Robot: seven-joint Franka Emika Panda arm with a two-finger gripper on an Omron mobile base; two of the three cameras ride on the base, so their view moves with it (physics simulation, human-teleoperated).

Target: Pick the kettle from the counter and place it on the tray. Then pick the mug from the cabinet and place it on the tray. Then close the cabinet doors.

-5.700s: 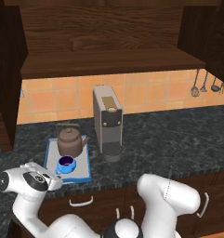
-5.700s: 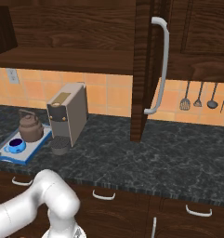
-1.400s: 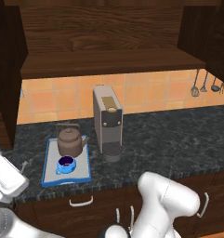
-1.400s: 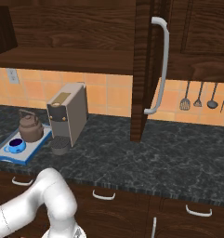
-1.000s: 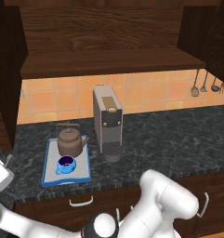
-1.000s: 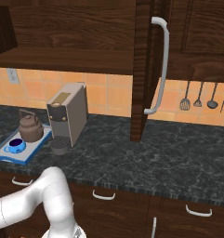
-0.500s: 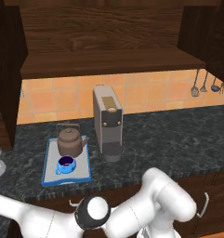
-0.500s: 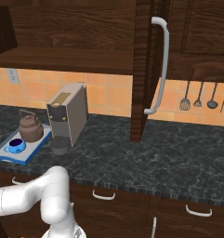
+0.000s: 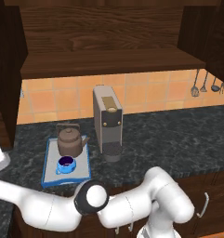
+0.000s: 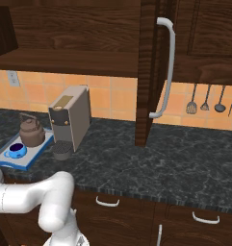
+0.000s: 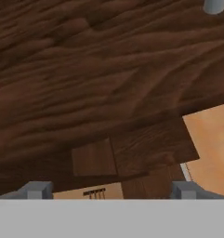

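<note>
The brown kettle [image 9: 71,141] [image 10: 32,130] stands at the back of the blue-rimmed tray [image 9: 47,160] [image 10: 22,162] on the dark counter [image 9: 178,139]. In front of it on the tray sits the blue mug [image 9: 66,163] [image 10: 16,150]. The cabinet [image 9: 108,60] stands open, its shelf bare. My arm stretches far to the left, by the open left door [image 9: 4,79]. In the hand view my gripper [image 11: 108,193] is open with nothing between its fingertips [image 11: 36,189], close against dark wood grain, with a silver handle end [image 11: 214,5] at the top right.
A tall grey-and-brown coffee machine [image 9: 108,123] [image 10: 69,120] stands right of the tray. The right door [image 10: 148,72] hangs open with its silver bar handle [image 10: 166,67]. Utensils [image 10: 209,103] hang on the orange tile wall. Drawers [image 10: 108,202] sit under the counter.
My arm has swung further left, the hand sliding to the left edge of the left base view, and the elbow has risen slightly in front. Kettle, mug and tray have not moved.
</note>
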